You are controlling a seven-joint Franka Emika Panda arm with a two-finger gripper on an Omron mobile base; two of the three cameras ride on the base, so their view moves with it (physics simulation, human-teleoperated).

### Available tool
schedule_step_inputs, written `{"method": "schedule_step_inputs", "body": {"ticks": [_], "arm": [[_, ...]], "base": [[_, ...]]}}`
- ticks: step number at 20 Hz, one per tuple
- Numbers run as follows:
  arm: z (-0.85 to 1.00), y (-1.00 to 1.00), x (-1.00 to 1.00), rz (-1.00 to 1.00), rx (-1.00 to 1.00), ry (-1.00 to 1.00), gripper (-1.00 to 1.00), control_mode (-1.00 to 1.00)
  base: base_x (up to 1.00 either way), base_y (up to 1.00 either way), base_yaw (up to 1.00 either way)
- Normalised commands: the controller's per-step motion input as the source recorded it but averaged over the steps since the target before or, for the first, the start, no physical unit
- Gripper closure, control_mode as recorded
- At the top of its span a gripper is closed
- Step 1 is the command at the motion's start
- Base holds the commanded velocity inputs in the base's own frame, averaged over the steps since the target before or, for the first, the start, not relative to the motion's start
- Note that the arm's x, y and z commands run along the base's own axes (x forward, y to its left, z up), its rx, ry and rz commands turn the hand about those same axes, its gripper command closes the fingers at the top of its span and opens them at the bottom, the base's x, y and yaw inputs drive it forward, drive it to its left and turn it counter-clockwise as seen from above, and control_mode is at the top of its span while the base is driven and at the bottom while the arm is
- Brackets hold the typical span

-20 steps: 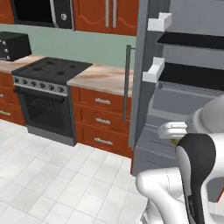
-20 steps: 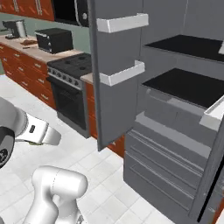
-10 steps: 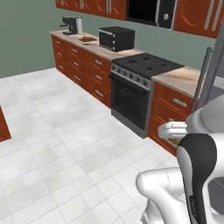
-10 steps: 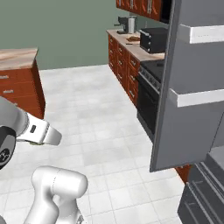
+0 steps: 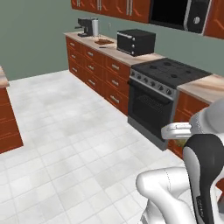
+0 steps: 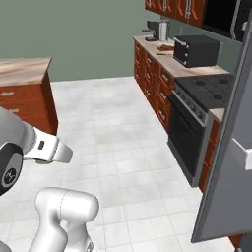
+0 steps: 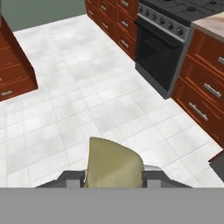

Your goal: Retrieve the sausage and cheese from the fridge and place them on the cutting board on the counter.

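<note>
Left base view: the white arm fills the lower right of the frame. A sliver of yellowish cheese point(image 5: 180, 142) peeks from under its wrist, carried high above the floor, likely for transport. Far off at upper centre, the cutting board point(image 5: 103, 41) lies on the bench point(image 5: 148, 57) between a coffee machine point(image 5: 88, 26) and a black toaster oven point(image 5: 136, 41).

Right base view: the grey fridge point(image 6: 227, 157) door stands open along the right edge. The cutting board point(image 6: 166, 47) sits at upper right, well apart from the robot.

Hand view: the hand point(image 7: 114, 178) pinches the cheese point(image 7: 113, 164) between its fingers at bottom centre, over white floor tiles. The stove point(image 7: 168, 43) lies at upper right.
</note>
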Motion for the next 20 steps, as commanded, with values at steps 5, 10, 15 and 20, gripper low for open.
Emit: {"method": "schedule_step_inputs", "body": {"ticks": [5,10,15,20], "arm": [[0.0,0.0,0.0,0.0,0.0,0.0,1.0,1.0],[0.0,0.0,0.0,0.0,0.0,0.0,1.0,1.0],[0.0,0.0,0.0,0.0,0.0,0.0,1.0,1.0],[0.0,0.0,0.0,0.0,0.0,0.0,1.0,1.0]], "base": [[0.94,0.2,0.04],[0.94,0.22,0.01],[0.94,0.08,0.0],[0.93,0.0,0.0]]}}
